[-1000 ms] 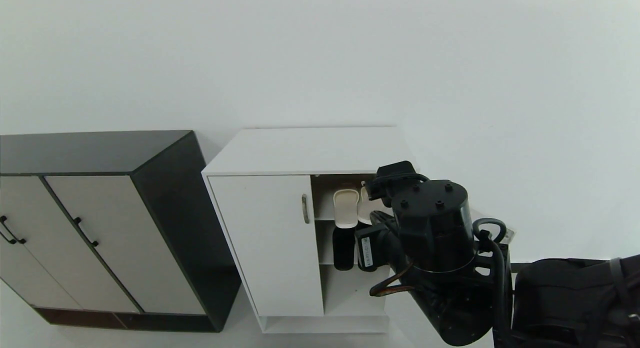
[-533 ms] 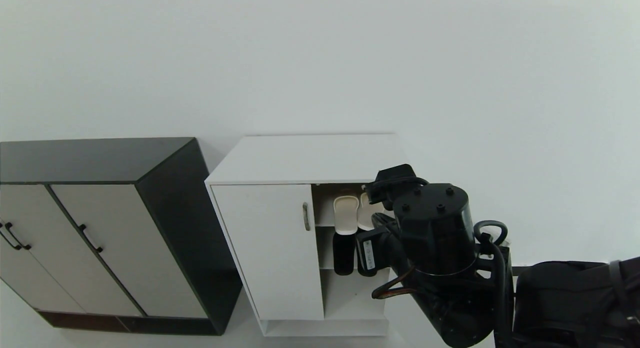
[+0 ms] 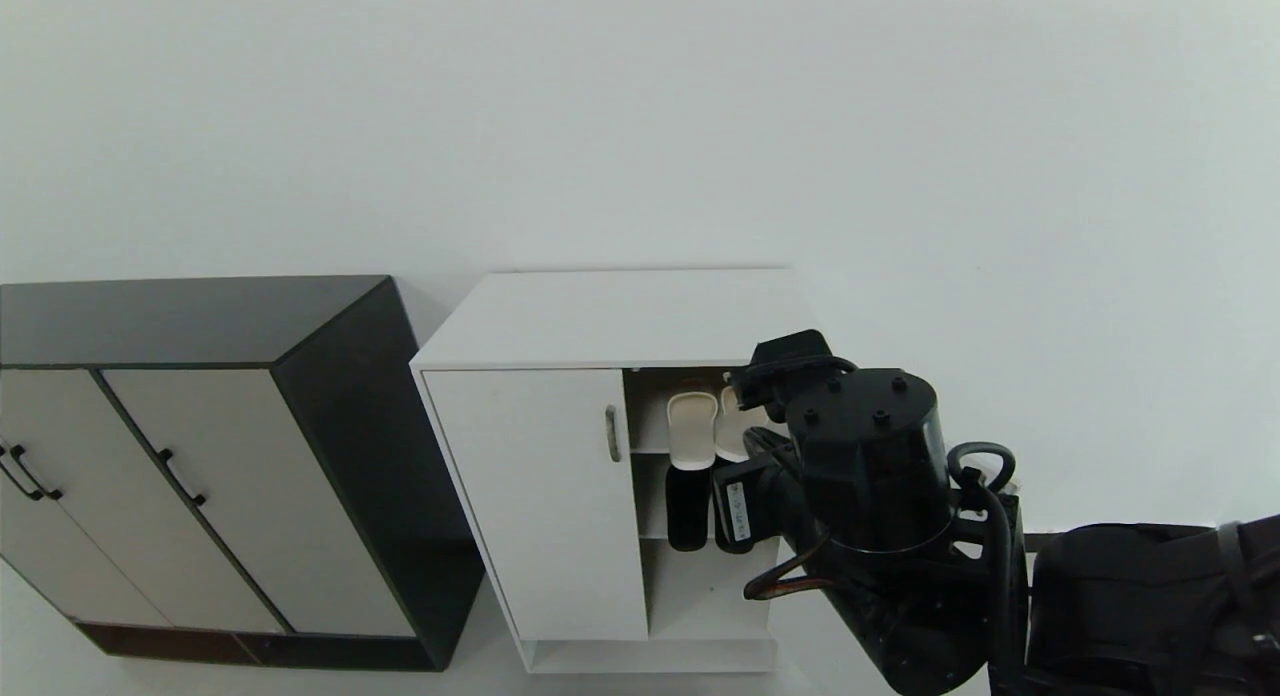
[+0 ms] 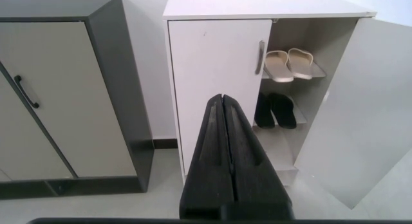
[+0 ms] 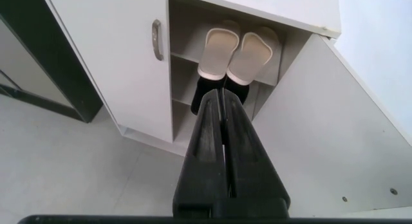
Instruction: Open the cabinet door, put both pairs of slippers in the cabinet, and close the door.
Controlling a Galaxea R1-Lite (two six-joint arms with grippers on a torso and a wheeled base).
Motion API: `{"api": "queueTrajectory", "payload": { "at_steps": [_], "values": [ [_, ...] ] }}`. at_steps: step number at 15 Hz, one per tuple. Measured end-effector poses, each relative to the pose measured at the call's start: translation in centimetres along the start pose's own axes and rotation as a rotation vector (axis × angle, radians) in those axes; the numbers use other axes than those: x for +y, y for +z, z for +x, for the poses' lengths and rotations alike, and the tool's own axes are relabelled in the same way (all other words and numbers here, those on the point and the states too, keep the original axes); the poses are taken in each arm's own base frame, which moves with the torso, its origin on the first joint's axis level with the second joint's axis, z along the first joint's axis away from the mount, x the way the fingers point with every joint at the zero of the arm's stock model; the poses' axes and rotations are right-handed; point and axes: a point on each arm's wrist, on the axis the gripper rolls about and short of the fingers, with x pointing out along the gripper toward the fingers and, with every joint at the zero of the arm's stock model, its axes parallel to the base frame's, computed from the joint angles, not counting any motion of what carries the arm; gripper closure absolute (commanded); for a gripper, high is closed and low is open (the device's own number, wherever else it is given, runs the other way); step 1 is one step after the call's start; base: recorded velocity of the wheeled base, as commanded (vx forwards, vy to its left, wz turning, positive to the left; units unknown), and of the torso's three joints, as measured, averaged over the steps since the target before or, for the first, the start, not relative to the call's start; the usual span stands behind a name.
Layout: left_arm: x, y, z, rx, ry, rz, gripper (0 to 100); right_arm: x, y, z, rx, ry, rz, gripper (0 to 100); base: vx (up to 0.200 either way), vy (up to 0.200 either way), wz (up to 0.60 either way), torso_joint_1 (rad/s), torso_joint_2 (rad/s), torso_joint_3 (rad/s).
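My right hand: fingers pressed together, empty, near the door.
My left hand: fingers together too, empty, pointing at the cabinet.
The door: swung out wide. I should get behind it and push its free edge slowly until it shuts flat.
White slippers: up high inside, side by side.
Black slippers: just under them; toes look tucked in, but it is dark there.

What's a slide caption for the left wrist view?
Shut left gripper faces white cabinet, door open, beige slippers shelved above black slippers.
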Motion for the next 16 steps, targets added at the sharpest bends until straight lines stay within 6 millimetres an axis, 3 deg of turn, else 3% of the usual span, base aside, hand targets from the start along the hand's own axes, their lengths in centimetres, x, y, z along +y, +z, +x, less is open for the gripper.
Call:
{"api": "queueTrajectory", "payload": {
  "at_steps": [2,10,13,16],
  "values": [
    [0.0,0.0,0.0,0.0,0.0,0.0,100,0.0,0.0,0.0,0.0,0.0,0.0,100,0.0,0.0,0.0,0.0,0.0,0.0],
    [0.0,0.0,0.0,0.0,0.0,0.0,100,-0.6,0.0,0.5,0.003,-0.022,0.001,100,0.0,0.0,-0.52,0.003,0.0,0.002],
    [0.0,0.0,0.0,0.0,0.001,0.0,100,-2.0,0.4,1.6,-0.001,-0.065,0.0,100,0.0,0.0,0.0,0.0,0.0,0.0],
    [0.0,0.0,0.0,0.0,0.0,0.001,100,-4.1,1.9,3.2,-0.034,-0.097,0.041,100,0.0,0.0,0.0,0.0,0.0,0.0]
  ]
}}
